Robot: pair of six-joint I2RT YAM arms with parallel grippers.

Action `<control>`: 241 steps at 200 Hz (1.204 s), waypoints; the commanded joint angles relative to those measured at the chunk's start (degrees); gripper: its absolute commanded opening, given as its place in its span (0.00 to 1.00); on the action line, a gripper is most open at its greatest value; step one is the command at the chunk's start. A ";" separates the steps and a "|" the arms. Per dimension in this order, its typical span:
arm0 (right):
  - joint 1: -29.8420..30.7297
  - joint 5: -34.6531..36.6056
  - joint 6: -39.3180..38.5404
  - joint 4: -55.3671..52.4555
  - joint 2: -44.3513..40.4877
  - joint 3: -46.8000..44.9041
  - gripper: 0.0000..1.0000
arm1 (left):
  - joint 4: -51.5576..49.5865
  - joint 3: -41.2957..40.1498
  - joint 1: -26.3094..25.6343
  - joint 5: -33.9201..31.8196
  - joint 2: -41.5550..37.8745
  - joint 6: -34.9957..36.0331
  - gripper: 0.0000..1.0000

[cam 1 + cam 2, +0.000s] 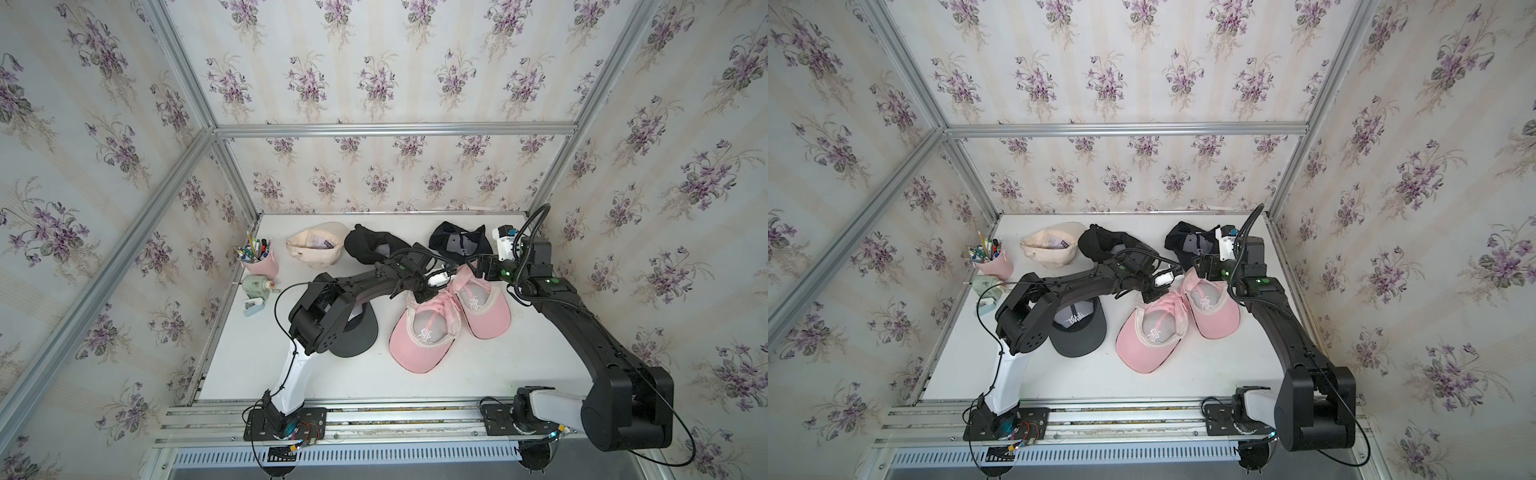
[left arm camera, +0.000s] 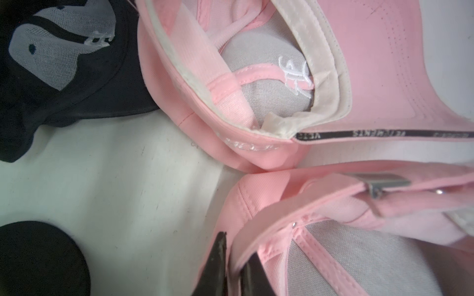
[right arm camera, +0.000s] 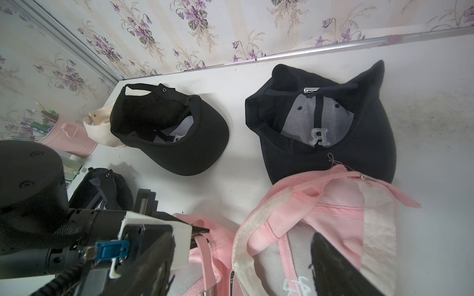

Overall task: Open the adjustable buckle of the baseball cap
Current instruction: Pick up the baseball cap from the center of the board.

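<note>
Caps lie upside down across the white surface [image 1: 257, 374], and two pink ones are placed side by side near its middle, their rear parts touching. The pink fabric baseball cap [image 1: 415, 351] on the left arm's side is held at its rear by the left hand [image 2: 236, 246]. In the left wrist view the fingers [image 2: 218, 264] are seen pressed together on the pink rear strap [image 2: 269, 223], which is pinched between them. The silver metal buckle [image 2: 384, 185] is seen further along that strap, apart from the fingers; whether its clasp is lifted cannot be told. The right hand [image 3: 242, 251] is positioned over the second pink cap [image 1: 492, 322] and is spread wide. One dark finger [image 3: 331, 266] is seen over the grey lining inside that cap's crown, though contact cannot be judged. Behind the pink pair, a black curved-brimmed cap [image 3: 184, 151] and a dark navy cap marked with a white letter R [image 3: 359, 159] are laid apart from each other. A cream cap [image 1: 316, 249] is found beside the black one, and a pink cup of pens [image 1: 266, 262] stands near the surface's left edge. Another black-brimmed cap [image 1: 353, 336] is partly covered by the left arm.
</note>
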 commanded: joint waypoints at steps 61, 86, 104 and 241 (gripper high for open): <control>0.05 -4.62 2.99 6.97 -4.95 -4.74 0.84 | 3.63 -6.64 0.10 -3.28 -8.81 -5.06 0.00; 0.10 -5.34 6.32 12.79 -6.73 -8.48 0.84 | 3.54 -9.87 -0.21 -5.74 -13.82 -8.02 0.00; 0.11 -5.37 8.42 15.68 -7.82 -10.29 0.83 | 0.84 -10.44 -0.80 -7.84 -17.09 -10.22 0.00; 11.08 -8.08 -2.83 47.36 -21.93 -31.52 0.82 | -10.89 -7.61 -6.06 -24.85 -33.17 -28.79 0.00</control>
